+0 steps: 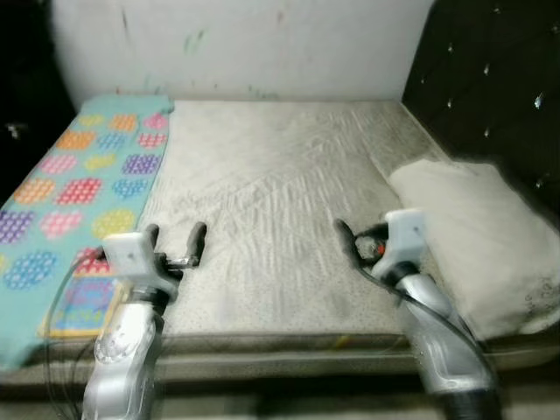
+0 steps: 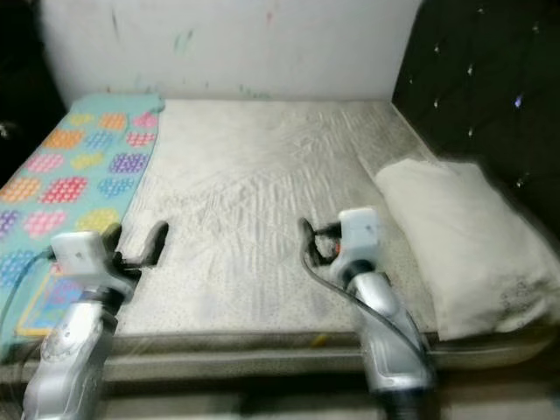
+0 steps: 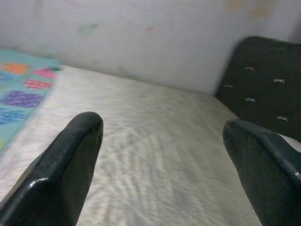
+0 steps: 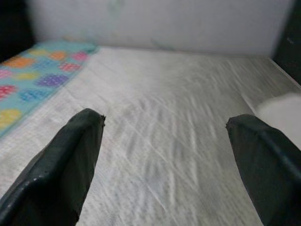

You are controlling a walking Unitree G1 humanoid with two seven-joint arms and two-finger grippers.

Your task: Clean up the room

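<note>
Both pincers hover over the near edge of the bed (image 1: 280,201), fingers spread wide and empty: the left pincer (image 1: 178,236) by the patterned blanket (image 1: 83,188), the right pincer (image 1: 363,243) just beside the pillow (image 1: 477,236). Lying lengthwise along the headboard (image 1: 490,79), the pillow looks nearer the right arm. No containers are visible.

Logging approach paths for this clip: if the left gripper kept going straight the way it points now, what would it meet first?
Probably the far wall: the open left gripper points across the bare mattress toward it, with nothing between. The colourful blanket lies off to its side. Depth is unclear.
</note>
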